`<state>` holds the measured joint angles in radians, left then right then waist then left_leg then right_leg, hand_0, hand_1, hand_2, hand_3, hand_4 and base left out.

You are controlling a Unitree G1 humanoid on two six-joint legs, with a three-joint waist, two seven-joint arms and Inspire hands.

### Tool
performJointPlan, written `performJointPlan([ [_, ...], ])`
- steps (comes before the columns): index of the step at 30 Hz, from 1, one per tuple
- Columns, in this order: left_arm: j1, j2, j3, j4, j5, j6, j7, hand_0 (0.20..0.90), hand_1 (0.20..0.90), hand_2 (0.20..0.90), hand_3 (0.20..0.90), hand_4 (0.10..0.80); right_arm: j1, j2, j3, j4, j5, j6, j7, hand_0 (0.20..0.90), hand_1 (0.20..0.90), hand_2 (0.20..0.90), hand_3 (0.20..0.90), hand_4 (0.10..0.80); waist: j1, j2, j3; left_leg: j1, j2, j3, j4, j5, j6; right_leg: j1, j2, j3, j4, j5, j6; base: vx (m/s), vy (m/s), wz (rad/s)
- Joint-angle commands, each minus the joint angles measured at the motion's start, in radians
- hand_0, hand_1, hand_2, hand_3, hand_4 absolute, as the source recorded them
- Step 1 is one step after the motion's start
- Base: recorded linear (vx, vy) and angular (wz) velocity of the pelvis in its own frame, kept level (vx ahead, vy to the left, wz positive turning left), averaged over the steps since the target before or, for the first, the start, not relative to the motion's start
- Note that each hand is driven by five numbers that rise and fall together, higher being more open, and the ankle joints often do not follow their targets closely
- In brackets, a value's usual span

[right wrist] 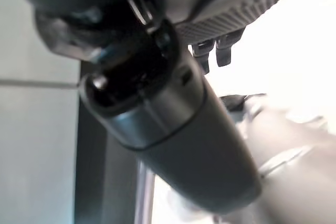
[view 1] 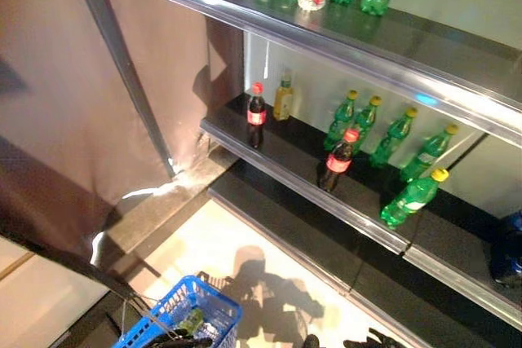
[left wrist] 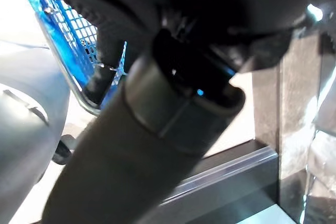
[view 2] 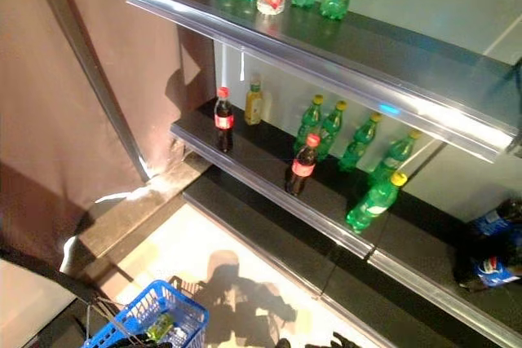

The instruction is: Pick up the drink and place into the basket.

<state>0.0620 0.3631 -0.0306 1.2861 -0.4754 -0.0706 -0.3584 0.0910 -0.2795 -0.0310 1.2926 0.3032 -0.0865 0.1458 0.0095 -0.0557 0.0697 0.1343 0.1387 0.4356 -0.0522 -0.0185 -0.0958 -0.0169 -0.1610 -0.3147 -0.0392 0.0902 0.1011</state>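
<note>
With neither hand's fingers readable in any view, I'd raise the right hand toward the nearest cola bottle [view 1: 338, 160] at the middle shelf [view 1: 359, 222] edge, approach from the front to spare the green bottles [view 1: 359, 124], then carry it to the blue basket [view 1: 214, 303] low left.

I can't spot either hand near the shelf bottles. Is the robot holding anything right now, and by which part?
It cannot be told. The left hand lies by the blue basket, perhaps at its handle, fingers hidden. The right hand shows no drink.
</note>
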Motion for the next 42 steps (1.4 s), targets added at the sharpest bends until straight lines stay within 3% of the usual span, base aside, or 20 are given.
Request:
performJointPlan([
  [1,-0.110,-0.061,-0.003,-0.087,-0.005,-0.118,-0.084,0.300,0.300,0.300,0.200,0.100,-0.087,-0.029,-0.015,0.048,-0.022,-0.018,-0.014,0.900,0.900,0.900,0.900,0.800,0.013,0.025,0.016,-0.073,-0.032,-0.178,-0.025,0.053,0.021,0.073,-0.005,0.094,-0.020,-0.025,0.030,-0.053,-0.128,-0.59],
  [5,-0.095,-0.073,-0.004,-0.086,-0.026,-0.117,-0.065,0.300,0.300,0.300,0.200,0.100,-0.105,-0.049,-0.001,0.032,-0.046,0.002,-0.009,0.900,0.900,0.900,0.900,0.800,0.030,0.030,0.009,-0.066,-0.049,-0.268,-0.025,0.047,0.018,0.082,0.002,0.130,-0.040,-0.024,0.023,-0.006,-0.054,-0.80],
  [11,-0.109,-0.069,-0.022,-0.087,-0.014,-0.111,-0.064,0.300,0.300,0.300,0.200,0.100,-0.087,-0.047,-0.027,0.037,-0.025,-0.016,-0.001,0.900,0.900,0.900,0.900,0.800,0.000,0.037,0.000,-0.029,-0.035,-0.212,-0.030,0.034,0.014,0.105,-0.011,0.112,-0.031,-0.032,0.028,0.056,0.025,-0.24],
  [17,-0.114,-0.046,0.001,-0.071,0.009,-0.107,-0.074,0.300,0.300,0.300,0.200,0.100,-0.061,-0.027,-0.029,0.038,-0.031,-0.041,0.015,0.900,0.900,0.900,0.900,0.800,-0.003,0.033,-0.010,-0.002,-0.041,-0.204,-0.034,0.014,0.025,0.116,-0.029,0.090,-0.014,-0.039,0.039,0.071,-0.023,0.00],
  [25,-0.102,-0.041,0.004,-0.073,0.000,-0.109,-0.068,0.300,0.300,0.300,0.200,0.100,-0.073,-0.024,-0.011,0.036,-0.045,-0.030,0.020,0.900,0.900,0.900,0.900,0.800,-0.001,0.038,-0.010,0.010,-0.025,-0.211,-0.010,0.006,0.020,0.120,-0.011,0.096,-0.003,-0.061,0.022,0.009,-0.117,0.02],
  [27,-0.090,-0.058,0.000,-0.092,-0.011,-0.117,-0.060,0.300,0.300,0.300,0.200,0.100,-0.090,-0.041,0.008,0.020,-0.049,-0.010,0.013,0.900,0.900,0.900,0.900,0.800,0.028,0.038,0.026,-0.108,-0.013,-0.287,0.191,0.056,-0.019,0.116,-0.001,0.104,0.007,-0.063,-0.005,-0.060,-0.091,0.07],
  [28,-0.092,-0.063,-0.004,-0.102,-0.013,-0.114,-0.061,0.300,0.300,0.300,0.200,0.100,-0.094,-0.051,0.010,0.014,-0.048,-0.005,0.006,0.900,0.900,0.900,0.900,0.800,0.037,0.043,0.044,-0.154,-0.004,-0.292,0.228,0.086,-0.031,0.117,0.001,0.099,0.011,-0.066,-0.010,-0.074,0.026,0.07],
  [30,-0.118,-0.069,-0.033,-0.119,-0.016,-0.098,-0.069,0.300,0.300,0.300,0.200,0.100,-0.114,-0.076,0.013,0.013,-0.003,0.008,-0.019,0.900,0.900,0.900,0.900,0.800,0.040,0.064,0.068,-0.194,0.021,-0.237,0.174,0.118,-0.046,0.116,-0.004,0.067,0.024,-0.074,-0.010,-0.125,0.151,0.09],
  [32,-0.137,-0.075,-0.048,-0.117,-0.021,-0.090,-0.072,0.300,0.300,0.300,0.200,0.100,-0.131,-0.089,0.011,0.023,0.017,0.008,-0.033,0.900,0.900,0.900,0.900,0.800,0.043,0.076,0.087,-0.217,0.016,-0.205,0.135,0.138,-0.048,0.117,-0.006,0.048,0.036,-0.083,-0.007,0.001,0.220,0.40],
  [36,-0.118,-0.076,-0.006,-0.080,-0.005,-0.102,-0.072,0.300,0.300,0.300,0.200,0.100,-0.104,-0.079,-0.025,0.049,-0.020,-0.015,-0.022,0.900,0.900,0.900,0.900,0.800,0.036,0.060,0.055,-0.148,-0.023,-0.172,0.029,0.101,-0.009,0.149,-0.017,0.049,0.012,-0.084,0.009,0.162,0.200,-0.02],
  [42,-0.106,-0.045,0.039,-0.056,0.011,-0.109,-0.093,0.300,0.300,0.300,0.200,0.100,-0.064,-0.056,-0.041,0.046,-0.068,-0.037,-0.001,0.900,0.900,0.900,0.900,0.800,0.049,0.027,0.029,-0.079,-0.055,-0.171,-0.012,0.066,0.024,0.153,-0.054,0.032,0.016,-0.065,0.043,0.181,0.109,0.00],
])
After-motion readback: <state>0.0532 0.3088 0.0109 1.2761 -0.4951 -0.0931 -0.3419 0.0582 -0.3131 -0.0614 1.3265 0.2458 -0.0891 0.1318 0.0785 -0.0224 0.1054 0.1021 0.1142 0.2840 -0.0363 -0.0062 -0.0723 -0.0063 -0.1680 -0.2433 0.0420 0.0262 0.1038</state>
